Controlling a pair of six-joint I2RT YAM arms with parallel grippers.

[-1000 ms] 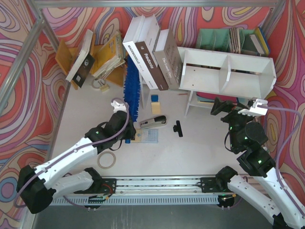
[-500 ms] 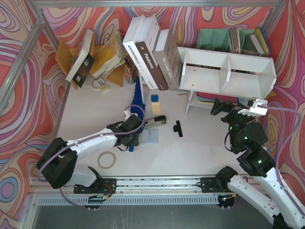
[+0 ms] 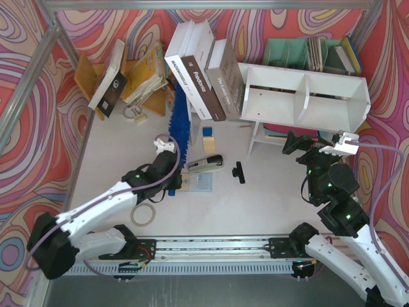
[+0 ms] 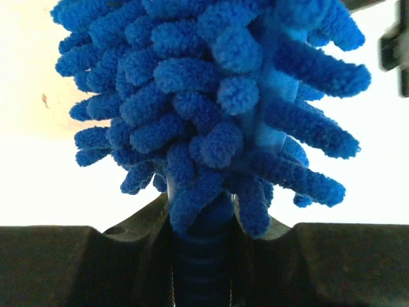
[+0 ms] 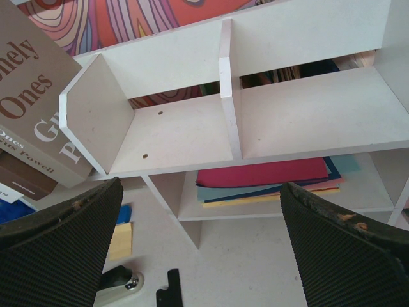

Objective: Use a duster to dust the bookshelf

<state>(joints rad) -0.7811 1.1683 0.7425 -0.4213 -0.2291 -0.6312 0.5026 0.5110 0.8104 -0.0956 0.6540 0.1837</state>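
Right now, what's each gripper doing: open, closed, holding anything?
Left gripper: closed on the duster by its handle.
Right gripper: open, holding nothing, facing the bookshelf.

walls: swirl-print panels (image 3: pixel 32 160) in red, pink, orange and teal, on the left, back and right sides
frame: grey metal bars (image 3: pixel 204 5), one along the top edge, one slanting up the left side
tabletop: plain matte white (image 3: pixel 255 211), runs out to the walls
near edge: silver slotted rail (image 3: pixel 211 245), left to right
light: bright, even, soft shadows; left wrist view blown out white at the back
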